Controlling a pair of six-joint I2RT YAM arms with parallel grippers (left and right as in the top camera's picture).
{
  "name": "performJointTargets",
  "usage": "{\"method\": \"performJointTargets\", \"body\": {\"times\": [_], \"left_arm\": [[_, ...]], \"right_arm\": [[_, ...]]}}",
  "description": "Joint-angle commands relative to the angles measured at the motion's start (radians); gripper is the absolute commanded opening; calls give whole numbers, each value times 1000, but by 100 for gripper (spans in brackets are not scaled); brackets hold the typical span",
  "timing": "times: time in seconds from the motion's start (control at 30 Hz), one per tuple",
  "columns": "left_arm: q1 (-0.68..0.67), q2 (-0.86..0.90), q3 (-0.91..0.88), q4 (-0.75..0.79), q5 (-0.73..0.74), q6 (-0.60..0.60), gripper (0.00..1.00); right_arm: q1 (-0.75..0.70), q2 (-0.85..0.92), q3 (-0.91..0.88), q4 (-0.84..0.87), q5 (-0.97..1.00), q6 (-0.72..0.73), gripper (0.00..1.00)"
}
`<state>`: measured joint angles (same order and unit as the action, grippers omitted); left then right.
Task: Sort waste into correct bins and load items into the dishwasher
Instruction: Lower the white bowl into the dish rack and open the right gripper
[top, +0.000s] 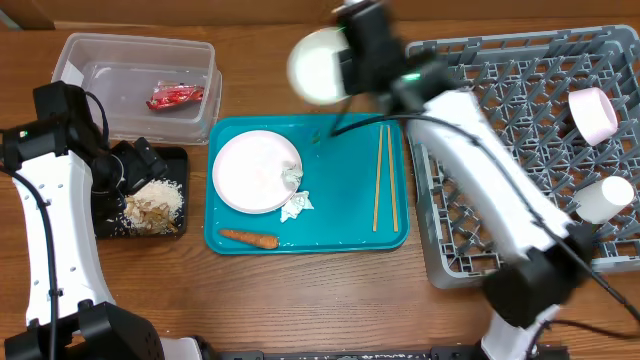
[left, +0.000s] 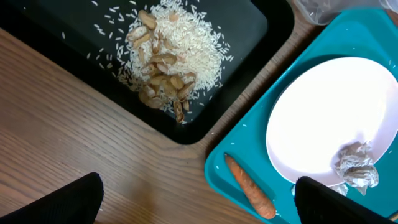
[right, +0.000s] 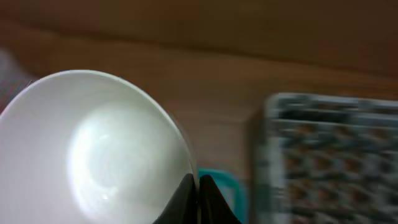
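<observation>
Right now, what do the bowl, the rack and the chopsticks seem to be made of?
The bowl is likely glazed ceramic, or possibly melamine: it is smooth, glossy white with a soft highlight inside. The rack looks like moulded plastic: matte grey, with a uniform grid of pegs. The chopsticks are probably wood or bamboo: thin, pale tan, with a dull finish.

No text, brand name, number or sign could be read in any of the three views. The clear tub (top: 135, 50) appeared from overhead as plain plastic with no legible characters. The red wrapper (top: 175, 96) lying inside that tub was crumpled and shiny, and any print on it was too small to make out. The wrist views showed no lettering.
</observation>
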<state>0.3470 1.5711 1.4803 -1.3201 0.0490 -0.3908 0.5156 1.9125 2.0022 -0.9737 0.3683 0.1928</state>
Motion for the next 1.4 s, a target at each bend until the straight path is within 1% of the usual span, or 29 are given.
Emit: {"method": "performJointTargets", "body": {"times": [0.0, 0.07, 0.1, 0.13, 0.17, 0.23, 0.33, 0.4, 0.5, 0.63, 0.7, 0.97, 1.37], "left_arm": [[-1, -6, 14, 9, 7, -14, 100], [-1, -6, 14, 13, 7, -14, 100], [-1, -6, 14, 13, 7, -14, 100], [-1, -6, 14, 14, 7, -14, 100], [-1, -6, 14, 15, 7, -14, 100], [-1, -6, 14, 15, 7, -14, 100], [-1, -6, 14, 17, 7, -14, 100], [-1, -6, 14, 24, 7, -13, 100], [-1, -6, 14, 25, 7, -14, 100], [-1, -6, 14, 27, 8, -14, 100], [-1, -6, 14, 29, 12, -14, 100], [-1, -6, 14, 31, 29, -13, 100], [-1, -6, 14, 31, 30, -13, 100]], "right_arm": [[-99, -4, 7, -85, 387, -18, 4], [-156, 2, 5, -120, 539, -9, 4], [-199, 6, 5, -136, 647, 21, 4], [-254, 8, 5, -160, 765, 97, 4], [-287, 8, 0, -179, 813, 154, 4], [-342, 11, 0, -230, 863, 240, 4], [-442, 20, -12, -300, 895, 330, 4], [-506, 20, -73, -304, 903, 336, 4], [-558, 20, -172, -287, 906, 340, 4], [-567, 20, -292, -247, 907, 340, 4], [-556, 20, -373, -200, 906, 340, 4], [-503, 21, -505, -148, 907, 352, 4], [-389, 21, -530, -128, 893, 362, 4]]}}
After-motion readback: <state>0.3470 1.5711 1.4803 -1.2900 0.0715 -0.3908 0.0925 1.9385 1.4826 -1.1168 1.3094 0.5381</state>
